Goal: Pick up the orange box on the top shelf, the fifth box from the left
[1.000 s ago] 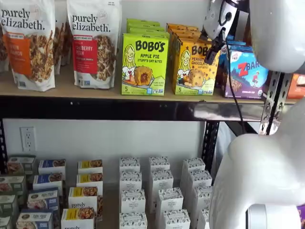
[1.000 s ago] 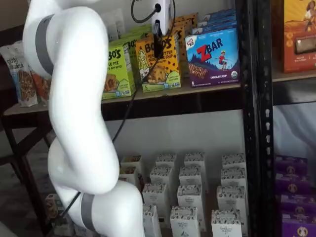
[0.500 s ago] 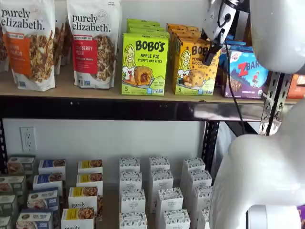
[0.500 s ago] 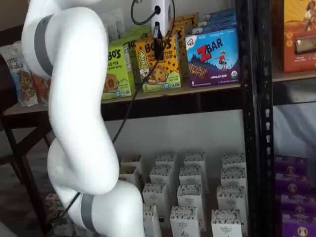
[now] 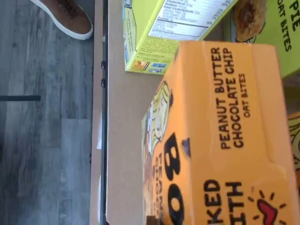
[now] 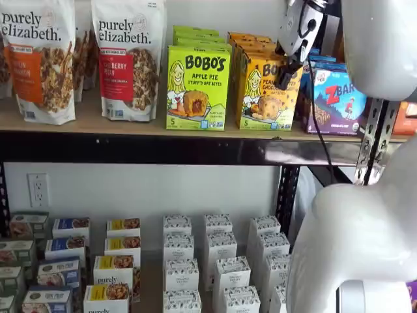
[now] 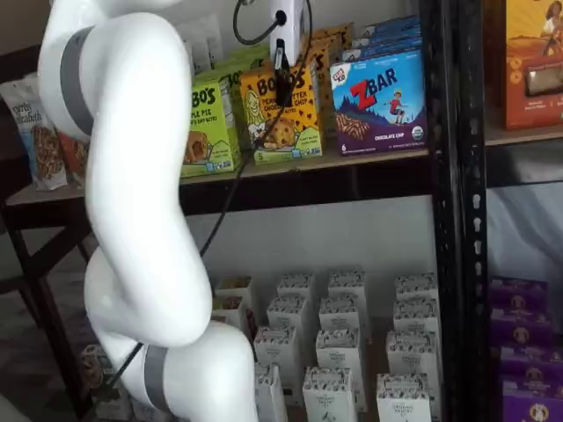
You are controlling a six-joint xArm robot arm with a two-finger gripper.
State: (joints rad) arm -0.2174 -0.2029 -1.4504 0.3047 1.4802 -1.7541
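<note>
- Wrist view filled by the orange box [image 5: 225, 136] seen close, top panel reading "PEANUT BUTTER CHOCOLATE CHIP OAT BITES", with the lime-green box [image 5: 173, 33] just beside it and a strip of grey floor [image 5: 47, 140] plus a brown shoe [image 5: 63, 18] beyond the shelf edge; none of that floor or shoe visible in either shelf view.
- Seen whole only in both shelf views: orange box [image 6: 268, 91] upright at the front of the top shelf [image 6: 130, 124], heading a row of like cartons.
- Placed between the lime-green box [image 6: 197, 88] on one side and the blue ZBar box [image 6: 335, 98] on the other, close to each.
- Gripper [image 6: 287, 73] hanging in front of the orange box's upper part, black fingers overlapping its face; likewise in a shelf view [image 7: 281, 70].
- Fingers seen side-on as one dark shape: cannot tell whether spread or closed, nor whether touching the carton.
- Black cable [image 7: 237, 176] trailing down past the shelf rail.
- White arm [image 7: 132, 176] standing between camera and shelf, covering part of the lime-green box.
- Granola bags [image 6: 127, 59] further along the top shelf; small white boxes [image 6: 218, 261] on the lower shelf.
</note>
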